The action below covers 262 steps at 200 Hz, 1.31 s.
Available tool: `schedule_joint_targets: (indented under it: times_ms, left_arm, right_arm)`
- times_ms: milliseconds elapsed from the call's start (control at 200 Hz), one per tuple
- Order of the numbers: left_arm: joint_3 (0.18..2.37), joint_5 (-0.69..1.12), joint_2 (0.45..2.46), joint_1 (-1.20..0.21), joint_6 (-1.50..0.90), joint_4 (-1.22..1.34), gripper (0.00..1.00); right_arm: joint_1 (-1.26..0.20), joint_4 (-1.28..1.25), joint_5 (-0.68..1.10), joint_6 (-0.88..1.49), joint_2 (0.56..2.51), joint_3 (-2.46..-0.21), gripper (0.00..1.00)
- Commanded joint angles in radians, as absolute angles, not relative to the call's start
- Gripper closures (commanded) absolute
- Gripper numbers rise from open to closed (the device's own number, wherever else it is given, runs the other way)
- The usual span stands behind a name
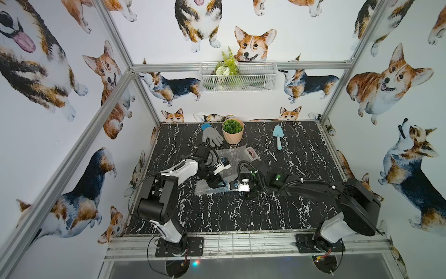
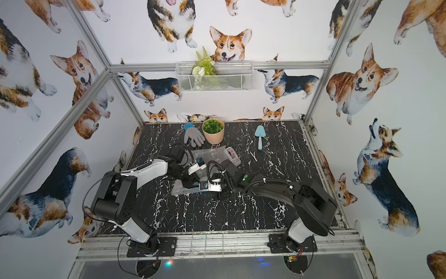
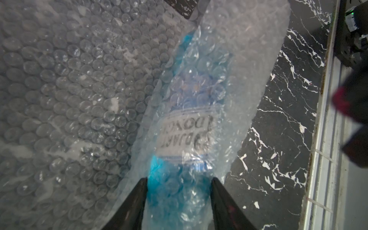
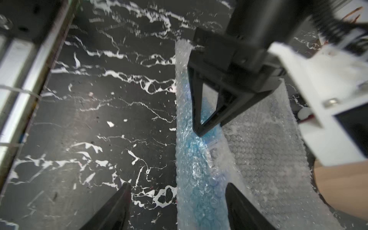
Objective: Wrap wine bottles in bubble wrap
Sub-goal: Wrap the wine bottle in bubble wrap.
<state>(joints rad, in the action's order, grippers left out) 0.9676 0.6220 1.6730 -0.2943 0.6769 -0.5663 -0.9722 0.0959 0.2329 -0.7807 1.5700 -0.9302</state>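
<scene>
The wine bottle, blue liquid and label showing through, lies rolled in one edge of the bubble wrap. The rest of the sheet lies flat on the black marble table in both top views. My left gripper is shut on the wrapped bottle's body, one finger pressed against each side. In the right wrist view its black fingers stand over the blue roll. My right gripper is open at the roll's other end: one finger over bare marble, the other over the wrap.
A tape dispenser sits on the sheet's far right corner. Behind it are a potted plant, a grey glove and a light-blue trowel. A wire basket hangs on the back wall. A metal rail edges the table front.
</scene>
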Motion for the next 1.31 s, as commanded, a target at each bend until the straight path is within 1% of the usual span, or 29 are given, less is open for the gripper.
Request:
schedule_joint_targets:
  times_ms: [0, 65, 190, 415, 516, 606, 721, 796, 811, 891, 986, 996, 1021, 1036, 1111, 1201, 1306]
  left_arm:
    - [0.986, 0.539, 1.693, -0.293, 0.690, -0.629, 0.48]
    - [0.989, 0.544, 1.694, -0.293, 0.685, -0.633, 0.48]
    - [0.981, 0.543, 1.679, -0.292, 0.692, -0.633, 0.48]
    - [0.993, 0.550, 1.682, -0.292, 0.689, -0.638, 0.48]
    - [0.995, 0.554, 1.680, -0.293, 0.690, -0.641, 0.48]
    - [1.008, 0.554, 1.687, -0.293, 0.688, -0.649, 0.47]
    - [1.025, 0.560, 1.666, -0.290, 0.674, -0.650, 0.43]
    - [1.046, 0.570, 1.666, -0.283, 0.664, -0.661, 0.41]
    - [1.053, 0.575, 1.638, -0.282, 0.662, -0.667, 0.40]
    - [1.088, 0.599, 1.623, -0.272, 0.649, -0.700, 0.35]
    - [1.131, 0.609, 1.621, -0.266, 0.647, -0.759, 0.32]
    - [1.135, 0.610, 1.622, -0.266, 0.647, -0.765, 0.32]
    - [1.147, 0.608, 1.622, -0.265, 0.647, -0.781, 0.30]
    - [1.154, 0.603, 1.622, -0.265, 0.644, -0.789, 0.30]
    - [1.177, 0.532, 1.608, -0.263, 0.606, -0.793, 0.29]
    - [1.204, 0.446, 1.570, -0.240, 0.533, -0.795, 0.27]
    - [1.216, 0.429, 1.500, -0.201, 0.474, -0.804, 0.25]
  right_arm:
    - [-1.003, -0.012, 0.118, -0.925, 1.652, -0.967, 0.23]
    - [-1.003, 0.022, 0.106, -0.936, 1.690, -0.992, 0.23]
    - [-0.998, -0.038, 0.074, -0.953, 1.735, -0.979, 0.22]
    - [-0.993, -0.004, 0.029, -0.995, 1.811, -1.033, 0.23]
    - [-0.989, -0.015, 0.025, -1.008, 1.819, -1.038, 0.23]
    - [-0.981, 0.042, 0.047, -0.997, 1.836, -1.075, 0.26]
    - [-0.968, 0.062, 0.063, -0.990, 1.850, -1.079, 0.28]
    - [-0.958, 0.085, 0.082, -0.976, 1.856, -1.086, 0.33]
    - [-0.956, 0.091, 0.086, -0.972, 1.857, -1.090, 0.34]
    - [-0.953, 0.098, 0.100, -0.956, 1.861, -1.092, 0.36]
    - [-0.951, 0.118, 0.109, -0.929, 1.874, -1.110, 0.36]
    - [-0.951, 0.122, 0.113, -0.923, 1.876, -1.113, 0.39]
    - [-0.948, 0.128, 0.120, -0.913, 1.878, -1.118, 0.41]
    - [-0.946, 0.136, 0.133, -0.892, 1.879, -1.125, 0.44]
    - [-0.941, 0.148, 0.156, -0.866, 1.879, -1.130, 0.48]
    - [-0.932, 0.157, 0.193, -0.830, 1.874, -1.127, 0.49]
    - [-0.910, 0.198, 0.256, -0.777, 1.873, -1.145, 0.50]
